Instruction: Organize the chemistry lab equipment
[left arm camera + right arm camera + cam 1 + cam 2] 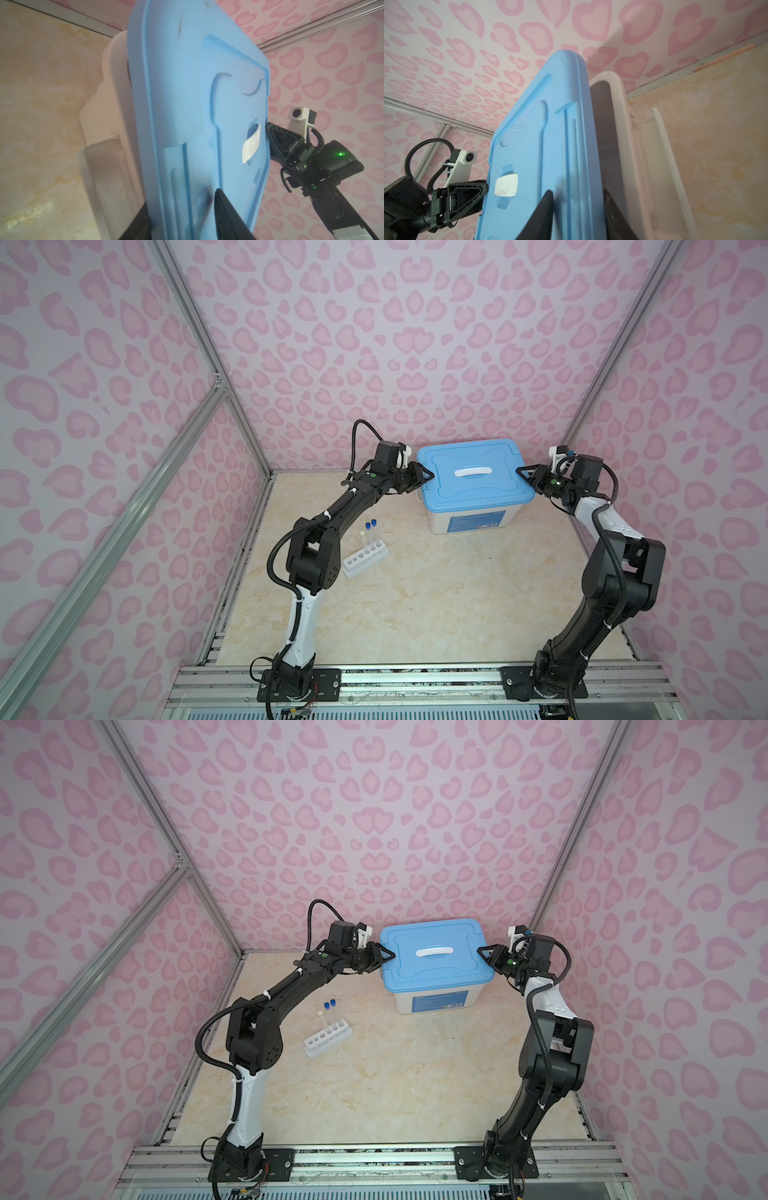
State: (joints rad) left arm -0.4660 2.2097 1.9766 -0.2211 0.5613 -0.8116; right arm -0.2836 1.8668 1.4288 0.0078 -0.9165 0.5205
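Note:
The chemistry lab equipment in view is a white rack (365,563) (328,1040) on the table's left part. It holds two blue-capped test tubes (373,533) (332,1011) and one white-capped tube (363,542) upright. At the back stands a white bin (436,523) (400,1003) under a blue lid (473,491) (436,974). My left gripper (428,476) (180,205) is shut on the lid's left edge. My right gripper (523,472) (577,193) is shut on its right edge. In the right wrist view a dark gap shows between the lid (550,135) and the bin's rim (623,124).
The lid carries a white handle (473,472) at its middle. Pink patterned walls close in the table on three sides, with the bin close to the back wall. The marble tabletop (436,605) stretches bare from the bin to the front rail.

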